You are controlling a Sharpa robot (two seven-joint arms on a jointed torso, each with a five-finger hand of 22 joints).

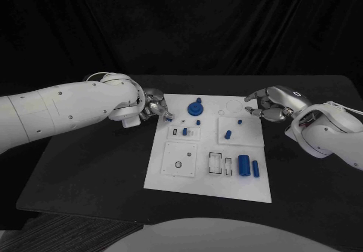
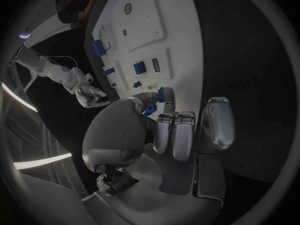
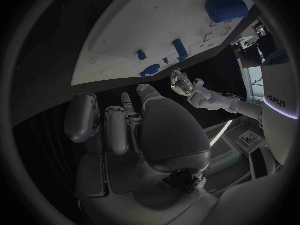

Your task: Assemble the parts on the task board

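Observation:
The white task board lies in the middle of the table. A round blue knobbed part stands near its far edge. Small blue parts lie mid-board, and a blue cylinder with a thin blue rod lies toward the near right. My left hand hovers at the board's far left corner, fingers loosely bent, a small blue part held between them. My right hand hovers over the far right corner, holding nothing. In the left wrist view, the thumb partly covers a blue part.
The black table stretches bare on both sides of the board. Raised white blocks with slots and holes sit on the board's near left. The table's front edge runs close below the board.

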